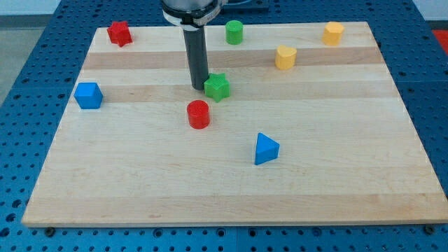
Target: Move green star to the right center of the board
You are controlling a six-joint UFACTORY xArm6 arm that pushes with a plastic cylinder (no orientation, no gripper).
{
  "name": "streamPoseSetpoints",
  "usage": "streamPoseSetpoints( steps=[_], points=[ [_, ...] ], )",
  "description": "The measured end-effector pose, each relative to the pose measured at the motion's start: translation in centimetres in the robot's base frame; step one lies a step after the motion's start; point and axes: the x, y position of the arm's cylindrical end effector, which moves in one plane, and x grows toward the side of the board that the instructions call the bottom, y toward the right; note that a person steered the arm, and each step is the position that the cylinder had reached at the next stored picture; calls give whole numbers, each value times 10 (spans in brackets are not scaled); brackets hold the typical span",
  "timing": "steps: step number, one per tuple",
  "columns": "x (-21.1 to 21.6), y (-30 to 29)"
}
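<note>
The green star (218, 87) lies a little above and left of the board's middle. My tip (199, 87) stands right at the star's left side, touching or nearly touching it. The dark rod rises straight up from there to the arm at the view's top. The right centre of the wooden board (392, 126) lies far to the star's right.
A red cylinder (199, 114) sits just below the tip. A blue triangle (265, 149) lies lower right. A yellow heart (285, 57), a yellow block (333, 33), a green cylinder (234, 31), a red star (120, 33) and a blue cube (89, 95) lie around.
</note>
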Motion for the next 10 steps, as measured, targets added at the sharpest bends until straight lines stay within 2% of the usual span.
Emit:
streamPoseSetpoints(
  steps=[2, 5, 8, 10],
  points=[
    [14, 23],
    [64, 64],
    [42, 71],
    [42, 116]
  ],
)
